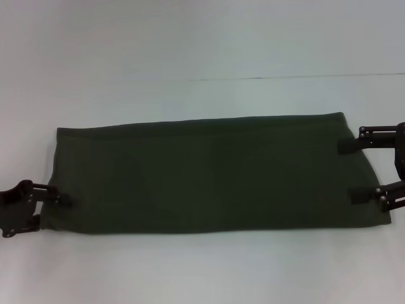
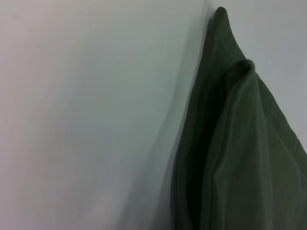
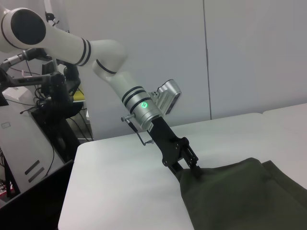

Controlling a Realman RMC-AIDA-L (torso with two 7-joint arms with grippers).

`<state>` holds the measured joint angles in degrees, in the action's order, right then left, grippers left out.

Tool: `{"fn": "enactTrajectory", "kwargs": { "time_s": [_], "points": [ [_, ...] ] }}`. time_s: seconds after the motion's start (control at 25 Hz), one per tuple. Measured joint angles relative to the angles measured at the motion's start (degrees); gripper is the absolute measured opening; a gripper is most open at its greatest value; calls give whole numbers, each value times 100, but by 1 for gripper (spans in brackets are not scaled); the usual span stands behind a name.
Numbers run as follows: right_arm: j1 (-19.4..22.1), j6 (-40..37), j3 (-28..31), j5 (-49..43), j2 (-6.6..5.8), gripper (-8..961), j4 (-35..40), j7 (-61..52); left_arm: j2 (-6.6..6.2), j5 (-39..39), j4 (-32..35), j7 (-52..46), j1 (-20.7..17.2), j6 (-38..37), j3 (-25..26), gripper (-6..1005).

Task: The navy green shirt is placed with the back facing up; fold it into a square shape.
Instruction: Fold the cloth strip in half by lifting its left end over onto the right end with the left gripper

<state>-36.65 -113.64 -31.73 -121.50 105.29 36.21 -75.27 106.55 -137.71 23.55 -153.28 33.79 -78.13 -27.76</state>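
- White, matte tabletop (image 1: pixel 190 44) filled the head view, with a thin dark seam line crossing its far part
- Dark olive cloth, the navy green shirt (image 1: pixel 209 174), lay across the middle of that table as a long, flat band running from the robot's left to its right; its far edge was straight, its near edge ran roughly parallel, and the right end slanted outward toward the near side
- No lettering, brand mark or label could be read anywhere on the visible fabric; the upper face was plain
- In the left wrist view the shirt (image 2: pixel 240 153) showed as layered folds rising to a pointed corner against the pale table (image 2: pixel 86 120)
- In the right wrist view the shirt (image 3: pixel 240 196) draped over the near part of the table (image 3: pixel 124 182), and the white left arm (image 3: pixel 110 57) with black bands and a small green light reached down to it; shelving and equipment stood behind, with no legible writing
- The right gripper (image 1: pixel 350 170) hovered over the shirt's right end, its two black fingers spread wide, both fingertips well above the cloth
- The left gripper (image 1: pixel 63 199) was at the shirt's left end near the front corner, closing at the fabric edge, its fingers still mostly open
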Motion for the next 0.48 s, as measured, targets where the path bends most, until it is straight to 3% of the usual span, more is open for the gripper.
{"fn": "enactTrajectory", "kwargs": {
  "time_s": [0.16, 0.48],
  "points": [
    [-10, 0, 0, 3, 0, 912, 0, 3, -2, 0, 0, -12, 5, -4, -7, 504],
    [-12, 0, 0, 5, 4, 911, 0, -19, -3, 1, 0, -15, 5, -9, -1, 504]
  ]
}}
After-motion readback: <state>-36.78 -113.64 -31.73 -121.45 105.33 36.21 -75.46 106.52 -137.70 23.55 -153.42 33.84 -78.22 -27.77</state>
